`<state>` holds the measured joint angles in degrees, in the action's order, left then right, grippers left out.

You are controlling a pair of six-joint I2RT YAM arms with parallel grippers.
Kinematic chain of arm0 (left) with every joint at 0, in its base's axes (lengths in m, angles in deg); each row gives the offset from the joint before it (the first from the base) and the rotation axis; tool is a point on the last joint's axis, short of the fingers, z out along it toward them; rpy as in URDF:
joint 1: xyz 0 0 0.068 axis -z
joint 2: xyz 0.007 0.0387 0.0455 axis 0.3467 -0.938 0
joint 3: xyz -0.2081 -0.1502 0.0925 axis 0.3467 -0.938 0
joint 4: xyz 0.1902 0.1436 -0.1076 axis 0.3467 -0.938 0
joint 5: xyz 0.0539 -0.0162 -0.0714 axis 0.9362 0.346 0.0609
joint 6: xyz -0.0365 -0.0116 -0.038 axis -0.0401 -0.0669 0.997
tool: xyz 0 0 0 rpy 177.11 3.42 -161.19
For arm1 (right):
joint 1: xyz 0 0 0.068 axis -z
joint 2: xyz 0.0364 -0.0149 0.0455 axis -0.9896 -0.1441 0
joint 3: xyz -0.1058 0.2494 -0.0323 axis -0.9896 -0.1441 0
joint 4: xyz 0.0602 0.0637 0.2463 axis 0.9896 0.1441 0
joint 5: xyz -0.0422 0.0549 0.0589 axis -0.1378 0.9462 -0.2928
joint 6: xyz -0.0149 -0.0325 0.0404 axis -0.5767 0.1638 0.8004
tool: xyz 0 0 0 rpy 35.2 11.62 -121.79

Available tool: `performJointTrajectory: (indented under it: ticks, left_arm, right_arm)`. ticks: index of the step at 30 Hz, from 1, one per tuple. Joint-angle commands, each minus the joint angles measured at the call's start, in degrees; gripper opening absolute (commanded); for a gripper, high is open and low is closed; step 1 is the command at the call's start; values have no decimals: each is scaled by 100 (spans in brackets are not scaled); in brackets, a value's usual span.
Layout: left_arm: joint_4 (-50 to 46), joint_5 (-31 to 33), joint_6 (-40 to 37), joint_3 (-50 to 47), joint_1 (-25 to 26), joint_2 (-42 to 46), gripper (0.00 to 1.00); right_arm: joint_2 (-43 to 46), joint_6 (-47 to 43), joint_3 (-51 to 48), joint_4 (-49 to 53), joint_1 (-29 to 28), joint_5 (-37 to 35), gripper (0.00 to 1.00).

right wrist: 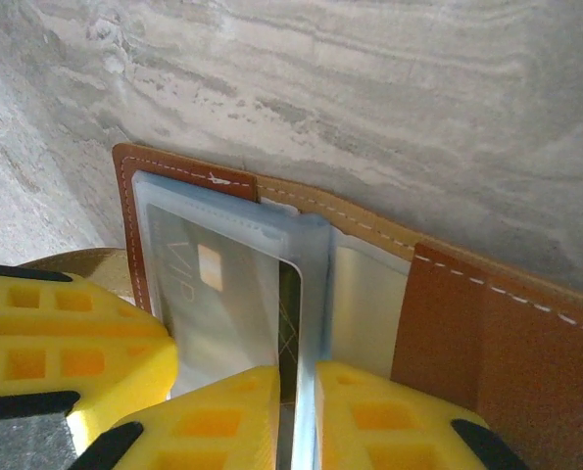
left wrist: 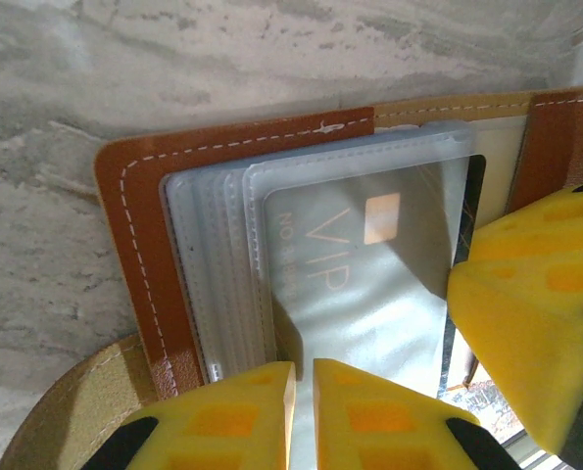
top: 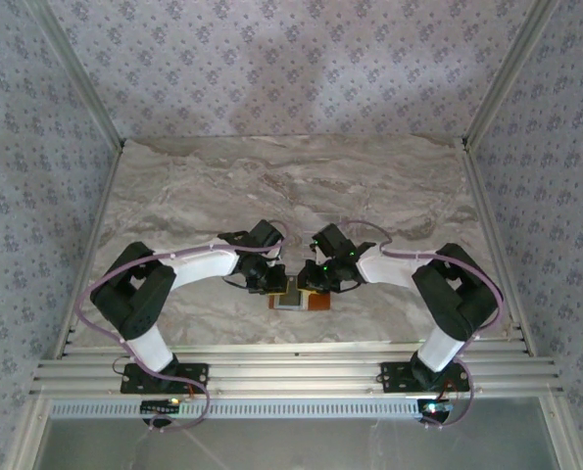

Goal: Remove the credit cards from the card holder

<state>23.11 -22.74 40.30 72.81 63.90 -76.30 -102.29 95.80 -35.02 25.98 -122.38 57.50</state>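
The open brown leather card holder (left wrist: 134, 225) lies on the marble table (right wrist: 369, 88), the left gripper (left wrist: 298, 416) nearly closed on its clear plastic sleeve (left wrist: 213, 255) and the right gripper (right wrist: 296, 421) closing on the edge of the grey VIP credit card (left wrist: 369, 284), perhaps with sleeve too, so pulling could drag everything.

Top view: wallet (top: 317, 305) mostly under left pincer (top: 271, 286) and right pincer (top: 315, 284), contents too small to tell. Left wrist: card (left wrist: 369, 284) print blurred by sleeve (left wrist: 222, 225).
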Motion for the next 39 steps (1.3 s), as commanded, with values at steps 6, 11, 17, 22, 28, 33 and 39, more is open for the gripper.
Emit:
performJointTrajectory:
  ticks: [6,11,17,22,28,33,39]
  left_arm:
    - [-143,26,-78,-49,31,-153,15]
    - [-221,125,-89,-46,30,-114,16]
    - [-281,202,-55,-84,32,-102,16]
    - [-278,237,-11,-129,32,-55,16]
    - [-265,229,-1,-126,33,-52,16]
    - [-264,185,-22,-107,27,-126,14]
    - [-370,171,-40,-23,32,-309,9]
  right_arm:
    - [-111,129,-84,-123,-84,-28,11]
    - [-7,68,-92,118,-70,-210,8]
    - [323,39,-245,292,38,-419,4]
    - [446,22,-286,378,94,-485,2]
    - [578,80,-293,500,97,-655,0]
    - [619,205,-395,186,94,-491,9]
    - [443,467,-655,-580,142,39,19]
